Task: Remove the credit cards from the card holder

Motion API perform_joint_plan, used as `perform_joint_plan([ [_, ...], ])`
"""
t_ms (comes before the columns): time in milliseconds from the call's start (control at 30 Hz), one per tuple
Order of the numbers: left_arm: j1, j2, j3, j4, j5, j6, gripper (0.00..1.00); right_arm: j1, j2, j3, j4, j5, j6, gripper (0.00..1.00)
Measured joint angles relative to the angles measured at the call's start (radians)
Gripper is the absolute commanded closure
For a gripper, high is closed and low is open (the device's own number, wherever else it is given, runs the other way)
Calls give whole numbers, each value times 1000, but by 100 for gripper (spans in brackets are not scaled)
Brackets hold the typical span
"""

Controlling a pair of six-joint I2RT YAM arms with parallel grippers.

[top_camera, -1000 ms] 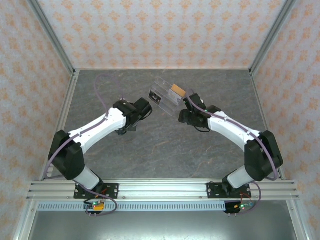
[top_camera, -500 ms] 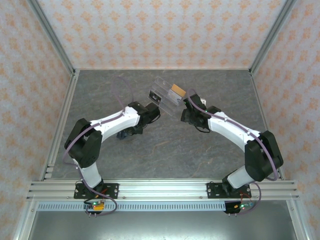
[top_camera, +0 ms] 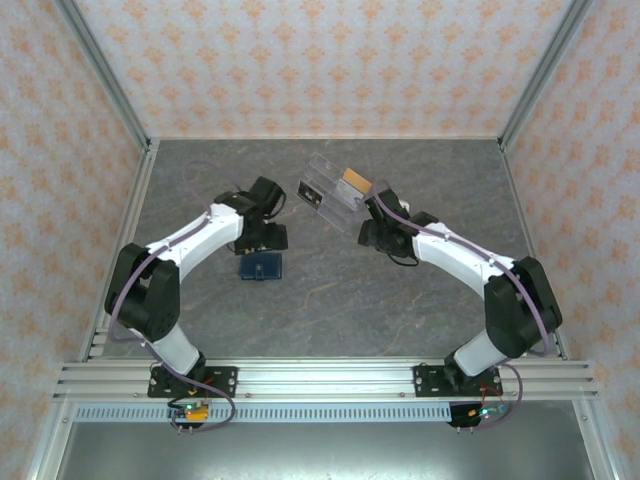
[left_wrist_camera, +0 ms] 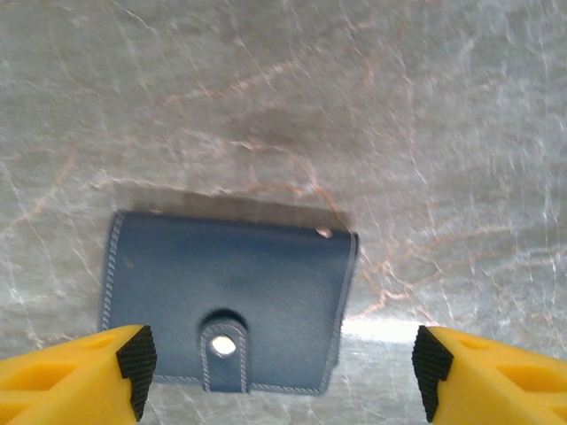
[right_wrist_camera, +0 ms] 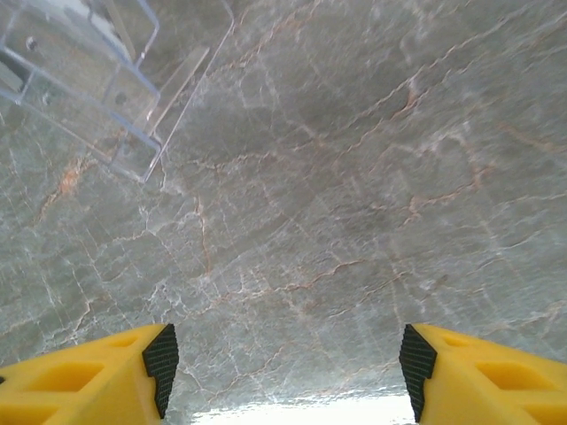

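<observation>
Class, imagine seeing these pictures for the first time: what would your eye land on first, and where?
A small navy-blue stitched card holder lies closed on the grey marbled table, framed by the open yellow-fingered left gripper. Farther back, near the middle, stands a clear acrylic box with an orange-tan card at its right end.

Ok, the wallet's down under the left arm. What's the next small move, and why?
Probably lower the left gripper and pinch the small clasp tab to unsnap it. The navy-blue book-style card holder lies flat and closed on the grey marbled table, clasp fastened, and the jaws stand open above it, holding nothing.
</observation>
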Motion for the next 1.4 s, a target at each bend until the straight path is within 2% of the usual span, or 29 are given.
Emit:
perform_joint_plan([
  [100, 59, 14, -2, 25, 37, 36, 18, 0, 20, 0, 15, -47, 0, 25],
  [167, 85, 38, -2, 39, 52, 61, 17, 0, 31, 0, 22, -73, 3, 19],
  [300, 103, 108, 1, 66, 86, 96, 15, 0, 40, 0, 31, -106, 6, 13],
  [467, 103, 185, 14, 83, 113, 116, 13, 0, 40, 0, 39, -125, 8, 12],
  [700, 103, 187, 7, 92, 115, 124, 13, 1, 47, 10, 39, -142, 8, 12],
  [1000, 103, 40, -173, 112, 145, 79, 9, 18, 53, 13, 37, -142, 7, 13],
  [1167, 84, -42, -275, 146, 208, 20, 9, 30, 56, 23, 37, -138, 7, 13],
  [1300, 76, -59, -336, 221, 301, -32, 11, 38, 58, 23, 36, -137, 8, 14],
  [1400, 77, -65, -335, 227, 313, -39, 12, 42, 63, 27, 33, -131, 8, 15],
])
